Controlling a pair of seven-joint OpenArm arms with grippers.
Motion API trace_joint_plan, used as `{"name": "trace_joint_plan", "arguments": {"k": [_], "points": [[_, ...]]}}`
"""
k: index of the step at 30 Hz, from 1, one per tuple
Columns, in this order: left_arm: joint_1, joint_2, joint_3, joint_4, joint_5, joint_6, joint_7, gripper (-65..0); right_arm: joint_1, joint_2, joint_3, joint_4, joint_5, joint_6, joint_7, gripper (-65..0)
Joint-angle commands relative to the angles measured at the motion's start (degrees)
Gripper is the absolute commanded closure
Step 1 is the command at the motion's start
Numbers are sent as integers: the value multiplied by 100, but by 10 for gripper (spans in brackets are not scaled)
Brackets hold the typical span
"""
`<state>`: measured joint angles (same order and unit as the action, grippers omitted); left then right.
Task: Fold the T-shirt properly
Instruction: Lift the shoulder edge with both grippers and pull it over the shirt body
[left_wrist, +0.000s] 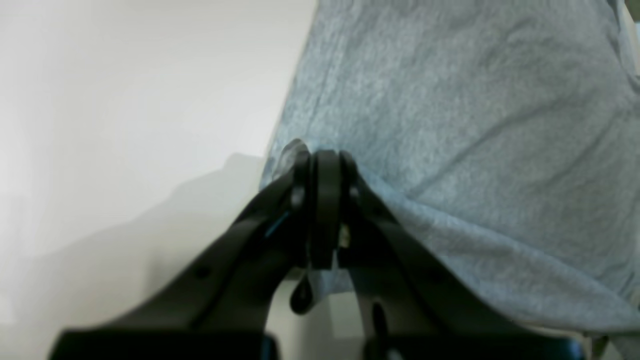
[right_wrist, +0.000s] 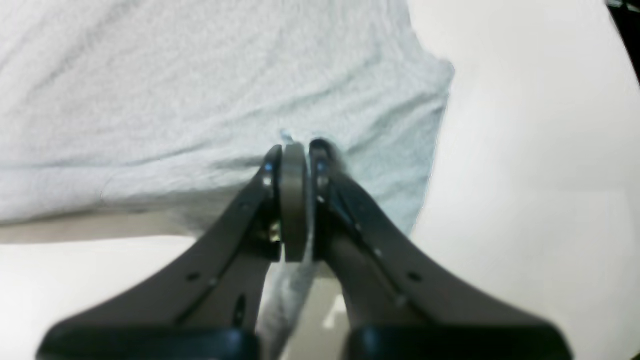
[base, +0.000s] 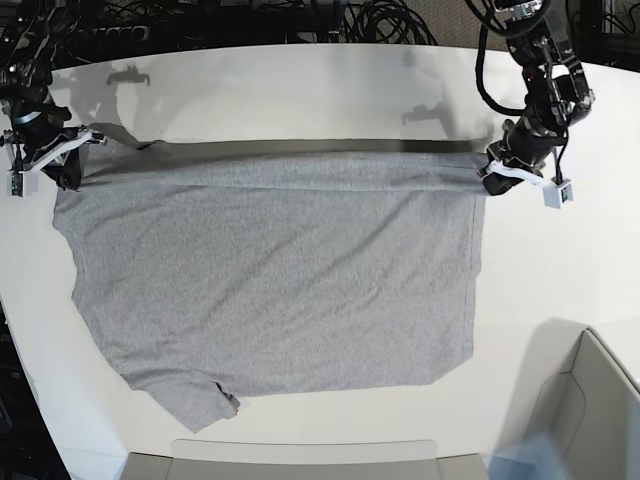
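The heather-grey T-shirt (base: 280, 270) lies spread, plain side up, across the white table (base: 300, 90). Its far edge is stretched in a straight, raised line between my two grippers and casts a shadow behind it. My left gripper (base: 487, 176) is at the right of the base view, shut on the T-shirt's far right corner. In the left wrist view its fingers (left_wrist: 325, 155) pinch the cloth (left_wrist: 475, 125). My right gripper (base: 75, 160) is at the left, shut on the far left corner. The right wrist view shows the right gripper (right_wrist: 295, 147) with fabric (right_wrist: 175, 90) between its pads. One sleeve (base: 200, 405) lies rumpled at the near left.
Black cables (base: 250, 20) run along the table's far edge. A grey open box (base: 590, 400) stands at the near right corner. The rim of a pale tray (base: 300, 455) shows along the near edge. Bare white table surrounds the T-shirt on the far and right sides.
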<state>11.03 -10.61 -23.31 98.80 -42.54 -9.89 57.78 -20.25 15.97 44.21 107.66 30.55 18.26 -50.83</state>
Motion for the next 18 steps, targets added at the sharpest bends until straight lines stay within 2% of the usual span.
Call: {"name": "trace_joint_plan", "arguments": {"k": [1,4,10,15,18], "points": [[-140,-51,-29,32,-75,-44,-103,0,122,201,-65,-54,9,16,147,0],[-395,-69,-29,-311,-75,-44,-103,0,359,377,-258,-379,-131,16,173,0],[-861,-69,41,-724,4,-44,-103,0,851,518,-662,-854,-501,16,191,0],[-1327,-51,50,-1252,400,-44,-103,0,1124,614,-1295,-1399,-808,-28,885,0],[-1573,-60,50,-1454,400,-44,-112,0,1388,623,-1480,-1821,-975,-28,1034,0]]}}
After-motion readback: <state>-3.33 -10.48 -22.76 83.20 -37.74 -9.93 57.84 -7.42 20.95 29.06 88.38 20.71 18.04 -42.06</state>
